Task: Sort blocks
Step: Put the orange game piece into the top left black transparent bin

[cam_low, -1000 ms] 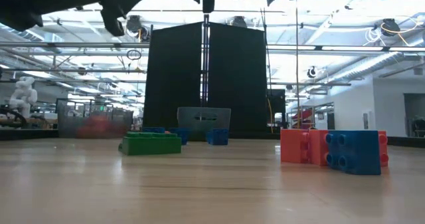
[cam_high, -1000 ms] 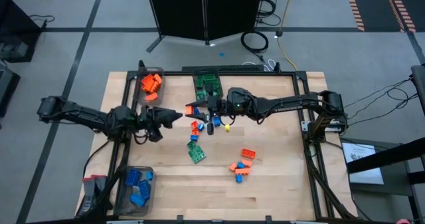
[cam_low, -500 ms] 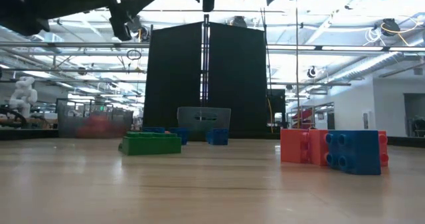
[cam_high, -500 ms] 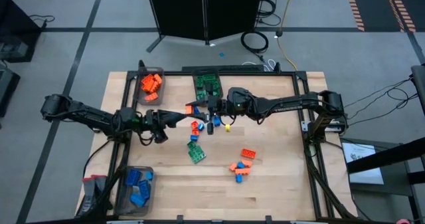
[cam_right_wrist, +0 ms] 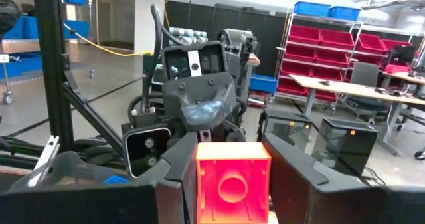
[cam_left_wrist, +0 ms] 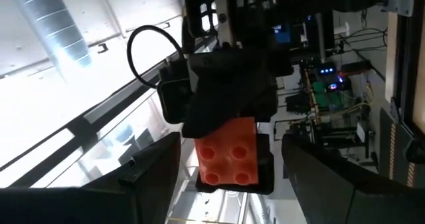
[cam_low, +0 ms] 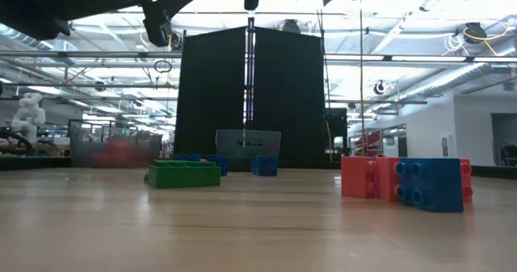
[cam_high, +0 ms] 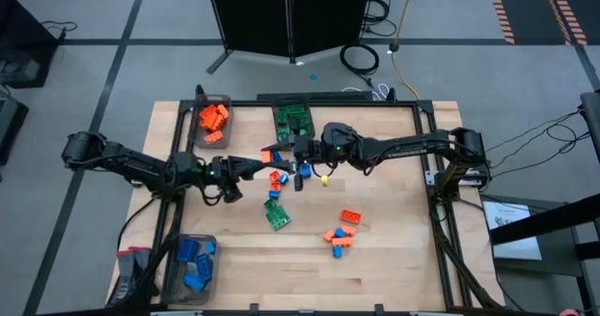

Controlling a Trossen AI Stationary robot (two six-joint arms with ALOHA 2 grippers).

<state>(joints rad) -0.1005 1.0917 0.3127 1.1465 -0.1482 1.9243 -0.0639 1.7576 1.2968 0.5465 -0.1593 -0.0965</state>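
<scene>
My right gripper [cam_high: 275,154] reaches level over the table's middle, shut on an orange block [cam_high: 266,154] that is held in the air. The block's studded top [cam_left_wrist: 229,151] faces my left gripper and its hollow underside [cam_right_wrist: 232,177] faces my right wrist. My left gripper [cam_high: 251,164] comes from the table's left and is open. Its fingers [cam_left_wrist: 156,177] stand on either side of the block without touching it. Loose blue and orange blocks [cam_high: 281,178], green blocks [cam_high: 277,213] and an orange-and-blue group [cam_high: 341,229] lie on the table. My right gripper pinches the orange block by two opposite side walls [cam_right_wrist: 200,184] between its two fingers. The fingers come level from the table's right. The block is lifted clear of the table, its studs pointing toward the table's left.
A bin with orange blocks [cam_high: 212,119] and a bin with green blocks [cam_high: 293,119] stand at the far edge. A bin with blue blocks [cam_high: 192,264] stands at the near left corner. The near middle and near right of the table are bare wood.
My left gripper has moved toward the table's right, closer to the orange block in my right gripper, staying open. The right gripper and its block have kept still.
</scene>
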